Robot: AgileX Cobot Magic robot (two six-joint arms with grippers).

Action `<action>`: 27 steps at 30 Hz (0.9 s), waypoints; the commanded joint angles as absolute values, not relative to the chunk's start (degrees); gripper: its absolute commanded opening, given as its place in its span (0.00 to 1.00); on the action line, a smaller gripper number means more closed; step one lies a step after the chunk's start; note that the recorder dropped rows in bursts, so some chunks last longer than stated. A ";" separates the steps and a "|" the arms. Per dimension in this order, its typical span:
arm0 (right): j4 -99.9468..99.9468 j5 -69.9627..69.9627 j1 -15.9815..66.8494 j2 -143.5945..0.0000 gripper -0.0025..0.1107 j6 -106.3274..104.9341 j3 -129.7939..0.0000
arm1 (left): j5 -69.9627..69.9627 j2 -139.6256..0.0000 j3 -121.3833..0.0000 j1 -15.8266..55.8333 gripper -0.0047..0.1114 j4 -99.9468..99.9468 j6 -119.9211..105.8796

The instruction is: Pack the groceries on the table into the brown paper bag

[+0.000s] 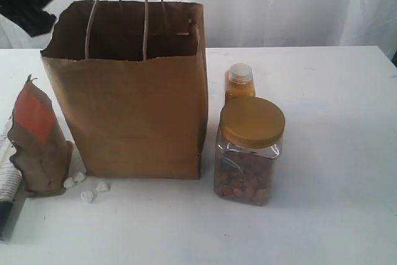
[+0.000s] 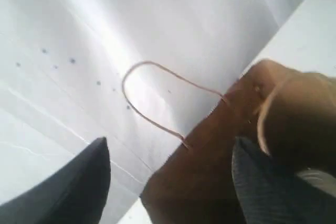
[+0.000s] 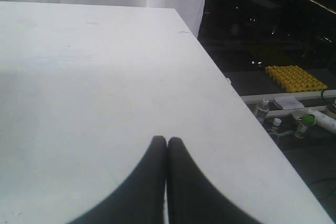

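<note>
Kraft bag: your brown paper bag [image 1: 133, 122] stands upright mid-table [image 1: 335, 153], mouth open, so items can drop straight in.
Left gripper [image 2: 170, 148]: jaws wide, empty, near the bag's rim and looped handle.
Right gripper [image 3: 167, 142]: fingers pressed together, nothing held, over bare tabletop.
Waiting: gold-lidded clear nut jar [image 1: 248, 153] and orange bottle [image 1: 239, 82] just right of the bag; crinkled brown pouch [image 1: 37, 141] and white lumps [image 1: 87, 187] to its left.

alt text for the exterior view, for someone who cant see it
A tall brown paper bag stands open on a white table. Right of it, a gold-lidded nut jar with an orange bottle behind; left of it, a brown pouch with a red label and small white lumps by the bag's base.
</note>
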State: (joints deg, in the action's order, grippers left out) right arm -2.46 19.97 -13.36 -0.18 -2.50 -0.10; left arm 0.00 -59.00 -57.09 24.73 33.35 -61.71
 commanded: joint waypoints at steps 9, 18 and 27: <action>-2.85 19.70 -13.71 0.00 0.02 -2.71 0.00 | 7.03 -39.38 -48.93 23.31 0.04 34.56 -74.31; -2.85 19.70 -13.71 0.00 0.02 -2.71 0.00 | 37.83 -42.32 -31.61 14.71 0.04 96.56 -108.16; -2.85 19.70 -13.71 0.00 0.02 -2.71 0.00 | 19.85 -37.25 -30.39 15.14 0.04 99.95 -120.10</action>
